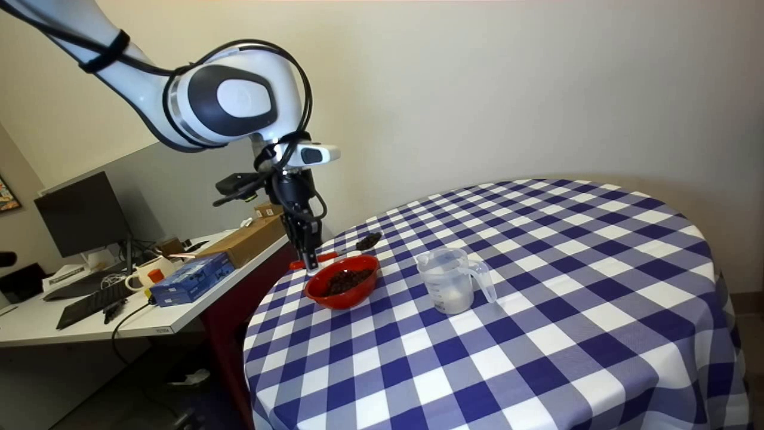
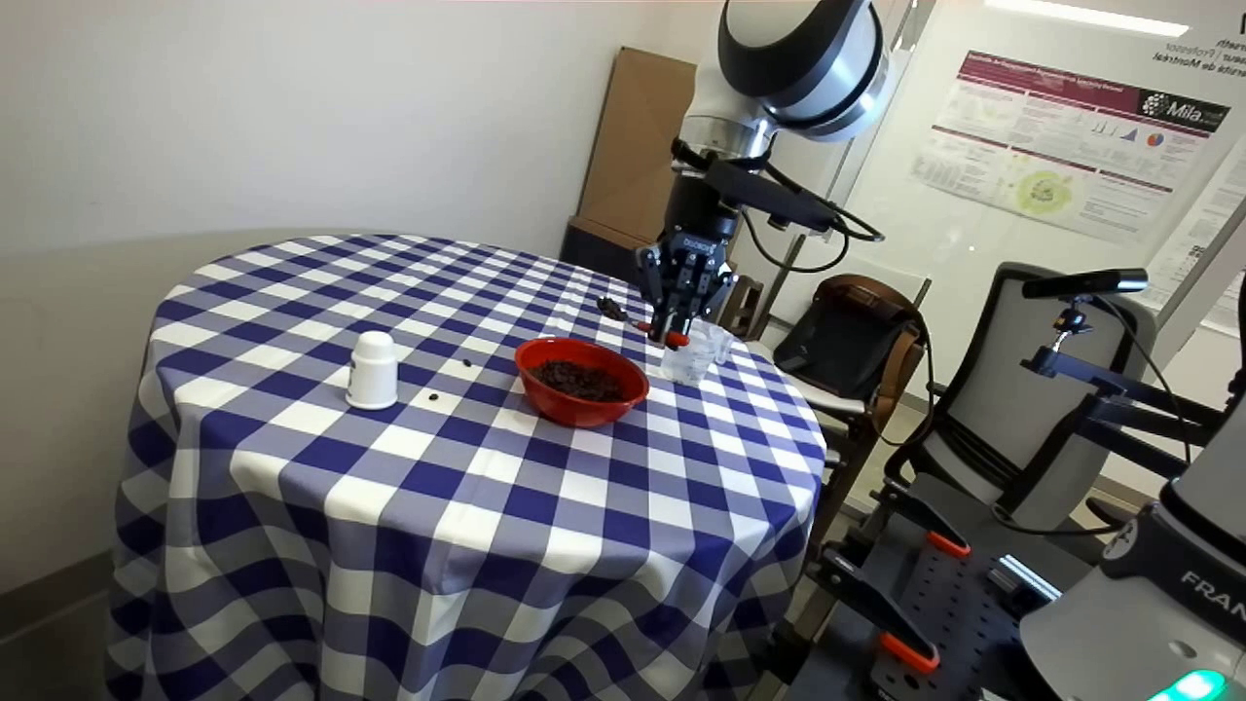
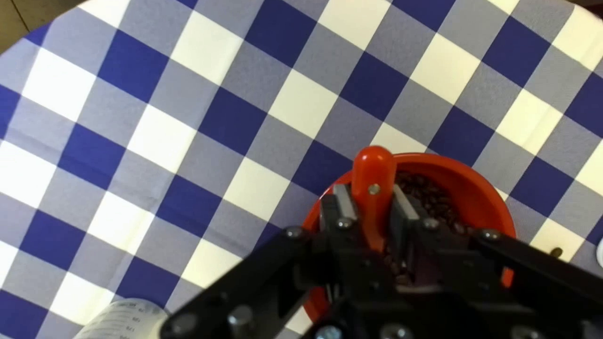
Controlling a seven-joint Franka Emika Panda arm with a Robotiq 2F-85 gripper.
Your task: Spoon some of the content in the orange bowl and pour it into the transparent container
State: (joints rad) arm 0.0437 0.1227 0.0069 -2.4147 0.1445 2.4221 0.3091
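The orange bowl (image 1: 343, 301) is red-orange and holds dark coffee beans. It also shows in an exterior view (image 2: 582, 413) and the wrist view (image 3: 471, 190). My gripper (image 1: 310, 263) is shut on the red handle of a spoon (image 1: 368, 240), raised above the bowl. The spoon's head carries a heap of beans, seen in both exterior views (image 2: 612, 309). In the wrist view the handle end (image 3: 374, 169) stands between the fingers (image 3: 373, 200); the head is hidden. The transparent container (image 1: 446, 283), a clear jug with a handle, stands apart from the bowl; part of it shows in the wrist view (image 3: 125, 322).
A white bottle-like object (image 2: 374, 373) stands on the checked table, with a few loose beans (image 2: 433, 397) near it. A desk with a blue box (image 1: 192, 279) and a monitor (image 1: 83, 214) lies beyond the table. A Franka base (image 2: 1149, 594) stands beside the table.
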